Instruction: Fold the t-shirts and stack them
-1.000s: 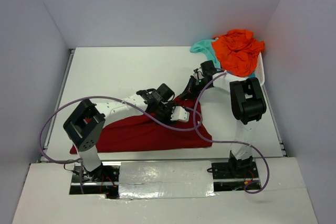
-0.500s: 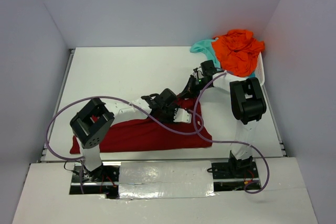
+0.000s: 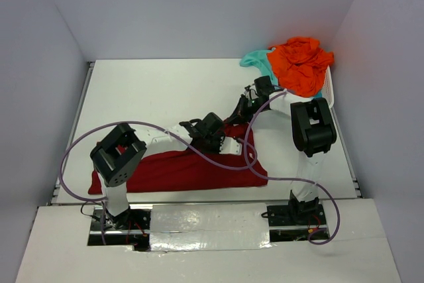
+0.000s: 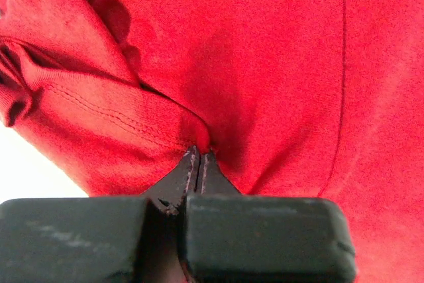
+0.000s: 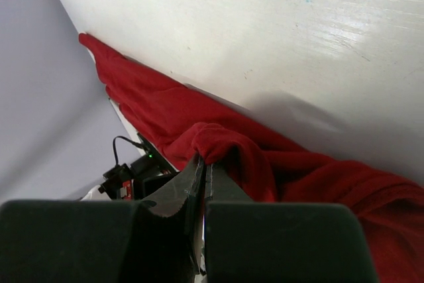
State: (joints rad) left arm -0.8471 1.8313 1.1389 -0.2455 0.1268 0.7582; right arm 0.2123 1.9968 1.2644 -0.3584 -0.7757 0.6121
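The white counter (image 3: 152, 91) is carrying a dark red shirt (image 3: 179, 170), which is lying in a long, rumpled band along the near edge, stretching from well left of the left fingers (image 4: 192, 167) to just right of them. Those fingers are pressing together on a raised fold of the cloth. The right fingers (image 5: 197, 173), just beyond them, are pinching a bunched ridge at the shirt's far edge. Well beyond and to the right of the right fingers, a white mesh basket (image 3: 328, 92) is sitting in the counter's far right corner. A mint-aqua shirt (image 3: 255, 60) is spilling over its left side toward the counter.
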